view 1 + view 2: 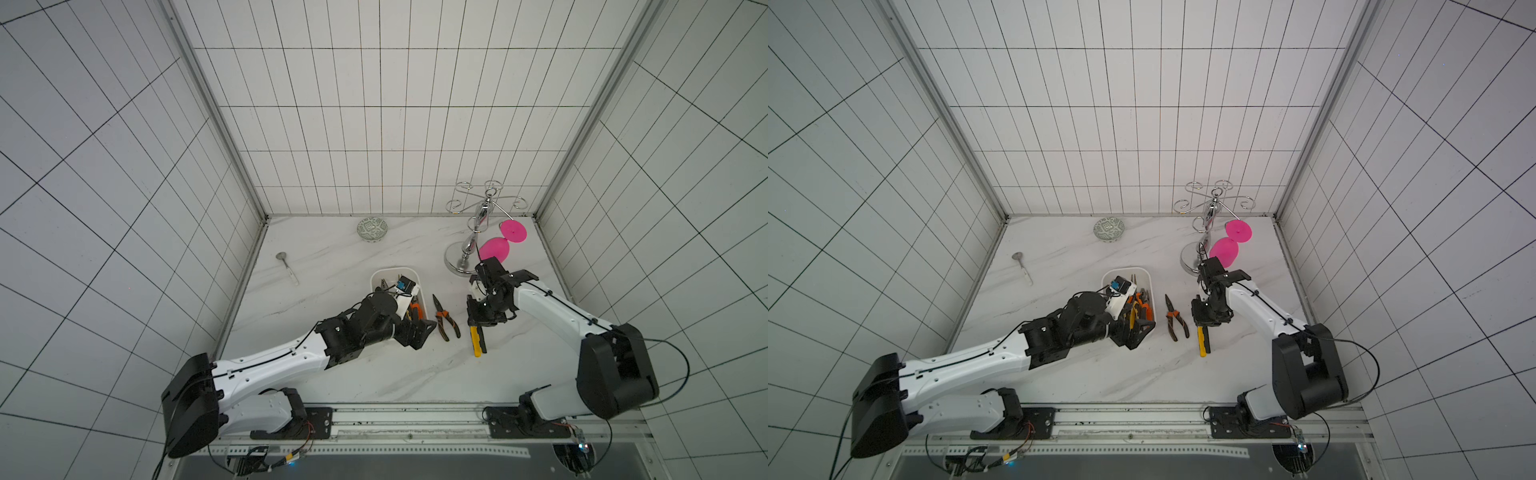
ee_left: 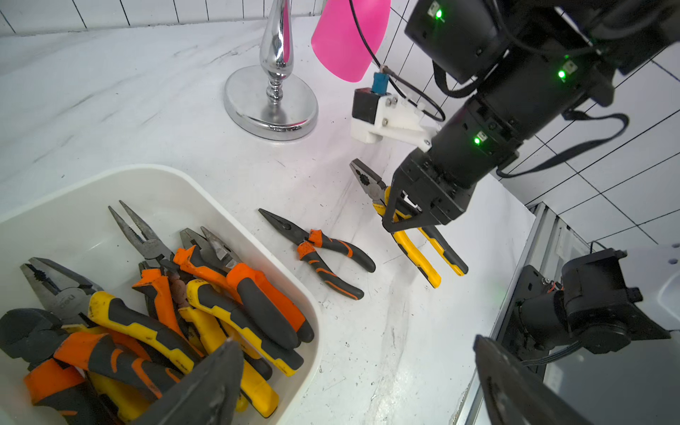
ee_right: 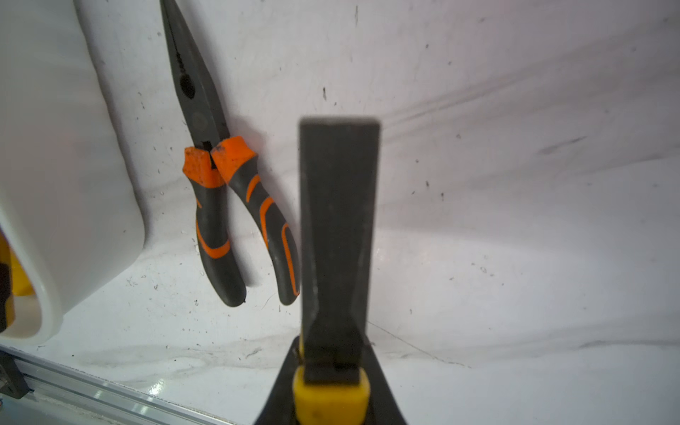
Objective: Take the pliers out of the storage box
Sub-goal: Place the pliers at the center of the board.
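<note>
The white storage box [image 2: 206, 187] holds several pliers [image 2: 206, 294] with yellow or orange handles; it also shows in both top views [image 1: 376, 276] [image 1: 1106, 276]. My left gripper [image 2: 353, 340] is open and empty, with one finger over the box's near end and the other over the table [image 1: 415, 332]. An orange-handled needle-nose pair [image 1: 444, 318] [image 3: 217, 176] lies on the table just right of the box. Further right, my right gripper [image 2: 401, 217] [image 3: 331, 353] is shut on a yellow-handled pair [image 1: 478, 343] [image 2: 423, 250], held low over the table.
A chrome stand [image 1: 469, 249] with a hanging pink glass [image 1: 494, 249] is behind the right arm. A green-patterned bowl [image 1: 372, 229] sits at the back wall and a silver spoon [image 1: 287, 266] at the back left. A metal rail [image 1: 415, 411] runs along the table's front edge.
</note>
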Controlling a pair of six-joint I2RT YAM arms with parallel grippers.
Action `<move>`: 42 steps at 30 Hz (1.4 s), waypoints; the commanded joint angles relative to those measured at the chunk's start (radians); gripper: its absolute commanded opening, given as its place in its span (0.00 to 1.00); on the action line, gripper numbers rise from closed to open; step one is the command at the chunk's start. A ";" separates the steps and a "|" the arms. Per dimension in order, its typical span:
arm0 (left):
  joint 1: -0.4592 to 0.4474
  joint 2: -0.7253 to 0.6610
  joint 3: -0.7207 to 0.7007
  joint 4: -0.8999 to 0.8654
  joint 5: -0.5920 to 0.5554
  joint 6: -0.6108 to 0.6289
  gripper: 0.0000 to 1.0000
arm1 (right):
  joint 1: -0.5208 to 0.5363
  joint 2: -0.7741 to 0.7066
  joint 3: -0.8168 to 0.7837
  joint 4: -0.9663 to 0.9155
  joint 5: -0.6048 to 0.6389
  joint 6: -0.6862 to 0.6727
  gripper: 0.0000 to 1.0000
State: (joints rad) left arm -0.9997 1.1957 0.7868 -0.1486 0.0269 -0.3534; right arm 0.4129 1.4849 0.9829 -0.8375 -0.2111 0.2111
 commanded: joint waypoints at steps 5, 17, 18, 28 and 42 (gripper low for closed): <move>-0.002 -0.016 -0.015 -0.005 0.005 0.031 0.99 | -0.040 0.116 0.136 0.050 -0.055 -0.040 0.00; -0.002 -0.002 -0.012 -0.005 -0.033 0.019 0.99 | -0.047 0.261 0.166 0.148 -0.092 0.014 0.06; -0.002 -0.002 -0.012 -0.007 -0.037 0.018 0.99 | -0.048 0.268 0.165 0.151 -0.092 0.017 0.09; 0.000 0.006 -0.012 -0.018 -0.130 -0.034 0.99 | -0.078 0.245 0.123 0.156 -0.047 0.071 0.41; 0.064 0.079 0.053 -0.187 -0.307 -0.252 0.99 | -0.089 -0.017 -0.042 0.146 0.054 0.131 0.66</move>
State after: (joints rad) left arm -0.9497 1.2438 0.7914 -0.2405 -0.2024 -0.5182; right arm 0.3317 1.5242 0.9859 -0.6731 -0.1890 0.3267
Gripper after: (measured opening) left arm 0.989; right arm 0.649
